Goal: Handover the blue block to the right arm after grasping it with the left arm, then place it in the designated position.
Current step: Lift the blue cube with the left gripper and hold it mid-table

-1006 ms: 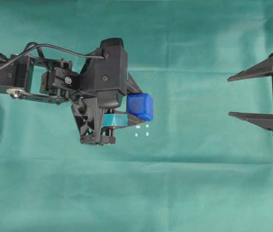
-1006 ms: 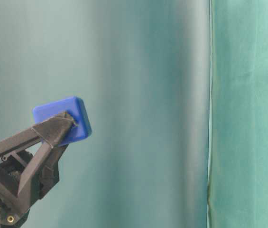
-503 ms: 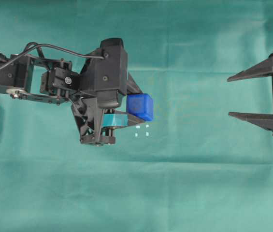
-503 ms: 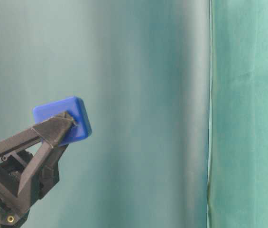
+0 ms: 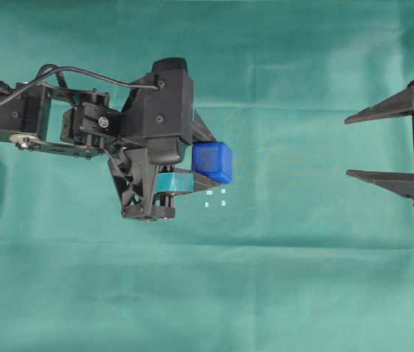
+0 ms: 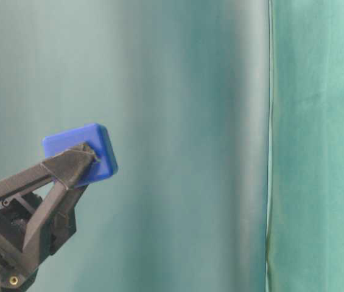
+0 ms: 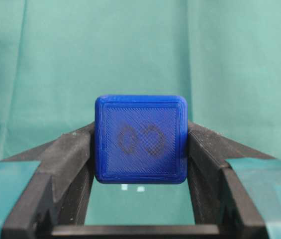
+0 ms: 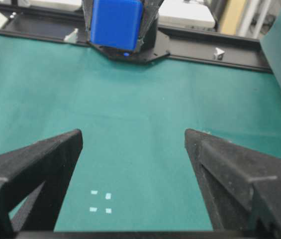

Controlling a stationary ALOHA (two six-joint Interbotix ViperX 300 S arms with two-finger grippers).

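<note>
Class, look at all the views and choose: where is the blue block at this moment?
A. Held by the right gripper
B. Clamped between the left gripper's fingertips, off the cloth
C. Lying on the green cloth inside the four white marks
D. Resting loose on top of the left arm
B: the blue block sits pinched between the left gripper fingers, raised above the cloth, while the right gripper stands open and apart.

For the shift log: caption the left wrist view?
Left gripper clamps the blue block above the green cloth.

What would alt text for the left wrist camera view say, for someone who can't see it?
A blue block is clamped between the left gripper's black fingers, its faintly marked face toward the camera. Green cloth fills the background, and tiny white marks show just below the block.
</note>
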